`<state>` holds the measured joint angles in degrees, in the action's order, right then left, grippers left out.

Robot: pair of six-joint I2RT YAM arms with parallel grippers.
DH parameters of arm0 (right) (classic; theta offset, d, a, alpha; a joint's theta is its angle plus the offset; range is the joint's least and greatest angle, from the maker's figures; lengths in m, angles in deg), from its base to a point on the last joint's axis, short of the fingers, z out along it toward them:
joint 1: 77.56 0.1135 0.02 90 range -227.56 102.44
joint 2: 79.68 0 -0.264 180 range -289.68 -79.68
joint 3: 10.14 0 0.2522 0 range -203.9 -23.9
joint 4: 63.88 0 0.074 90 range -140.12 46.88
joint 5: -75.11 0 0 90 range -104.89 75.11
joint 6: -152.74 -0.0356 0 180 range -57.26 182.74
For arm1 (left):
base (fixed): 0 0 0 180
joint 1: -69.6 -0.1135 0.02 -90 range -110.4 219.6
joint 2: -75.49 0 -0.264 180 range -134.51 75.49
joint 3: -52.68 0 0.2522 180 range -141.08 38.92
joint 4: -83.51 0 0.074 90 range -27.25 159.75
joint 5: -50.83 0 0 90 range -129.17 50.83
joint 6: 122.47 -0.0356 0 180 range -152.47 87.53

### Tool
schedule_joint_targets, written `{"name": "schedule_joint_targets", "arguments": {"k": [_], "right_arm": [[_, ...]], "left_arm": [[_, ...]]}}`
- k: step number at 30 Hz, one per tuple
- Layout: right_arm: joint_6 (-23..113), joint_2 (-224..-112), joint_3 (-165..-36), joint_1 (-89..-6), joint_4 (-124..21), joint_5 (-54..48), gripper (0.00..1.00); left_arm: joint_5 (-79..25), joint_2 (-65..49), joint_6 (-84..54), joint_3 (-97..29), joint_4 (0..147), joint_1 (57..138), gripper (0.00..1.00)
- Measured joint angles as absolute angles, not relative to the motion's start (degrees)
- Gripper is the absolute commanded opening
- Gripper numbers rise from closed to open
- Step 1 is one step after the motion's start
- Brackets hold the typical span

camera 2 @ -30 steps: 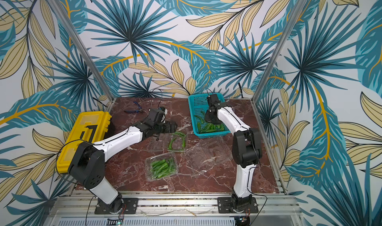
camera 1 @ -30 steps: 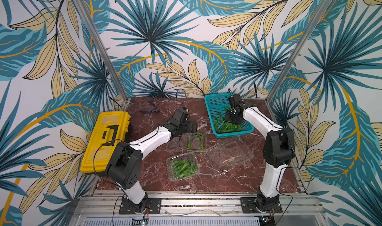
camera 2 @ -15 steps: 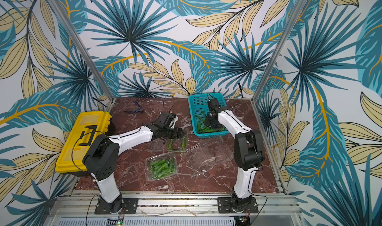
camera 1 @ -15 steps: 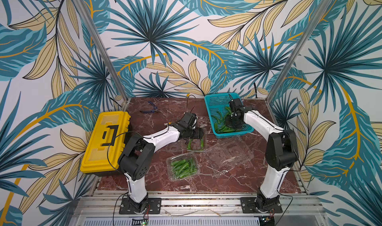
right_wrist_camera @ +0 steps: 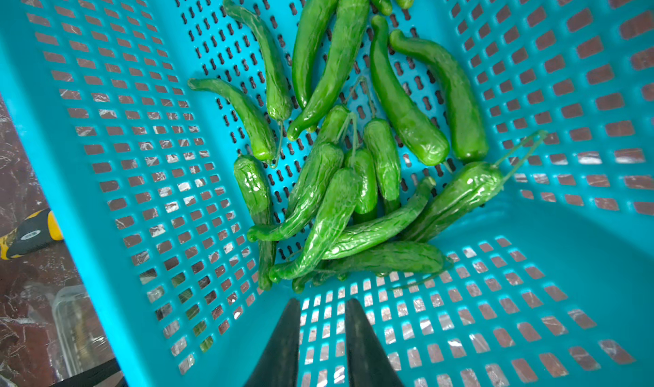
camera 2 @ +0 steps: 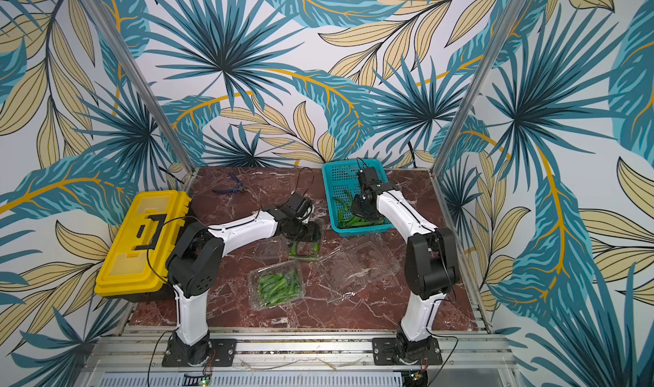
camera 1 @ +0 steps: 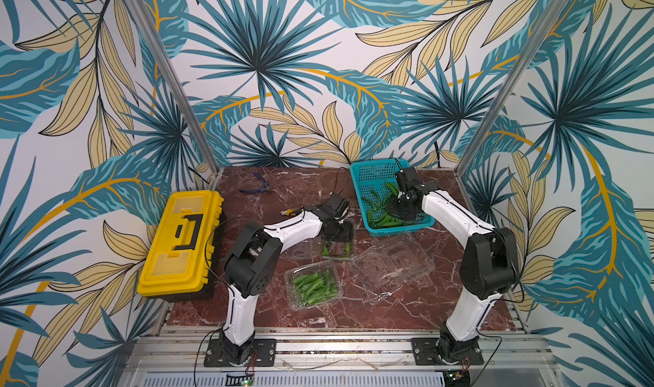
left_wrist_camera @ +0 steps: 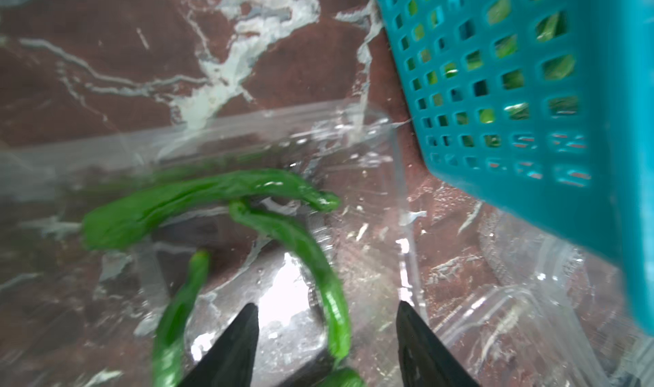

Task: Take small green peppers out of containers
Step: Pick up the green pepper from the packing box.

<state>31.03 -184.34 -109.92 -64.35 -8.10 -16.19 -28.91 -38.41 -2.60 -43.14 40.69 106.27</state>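
A few peppers (left_wrist_camera: pixel 198 197) lie in a clear container (left_wrist_camera: pixel 247 123) right under the left claw (left_wrist_camera: pixel 325 307). Its jaws stand wide, tips down inside the container. One curved pepper (left_wrist_camera: pixel 318 261) runs up between them, closer to one finger and not pinched. The left arm reaches low across the table (camera 1: pixel 389 307), elbow bent, wrist tipped down.

Back from that claw towards the arm's base sits a second container (camera 1: pixel 290 289) packed with peppers. Beside it, towards the right arm, an empty container (camera 1: pixel 393 266) lies open.

The right claw (right_wrist_camera: pixel 322 305) hangs inside the teal basket (right_wrist_camera: pixel 124 155), jaws narrow with only a slit between them, holding nothing. A heap of peppers (right_wrist_camera: pixel 336 190) lies just ahead of its tips. The right arm arches over the basket's near wall, wrist pointing down. A yellow toolbox (camera 1: pixel 180 236) stands well apart, beyond the left arm.
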Motion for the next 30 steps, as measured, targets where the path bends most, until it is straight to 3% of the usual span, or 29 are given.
{"name": "schedule_joint_targets", "arguments": {"k": [14,30], "right_arm": [[31.05,-184.26,-109.48,-64.35,-8.26,-14.27,0.26],[30.57,-184.26,-109.22,-64.28,-8.30,-12.13,0.26]], "left_arm": [[-29.37,-39.64,-1.99,-45.15,39.49,106.24,0.63],[-34.49,-45.71,-0.33,-51.60,30.94,106.29,0.55]]}}
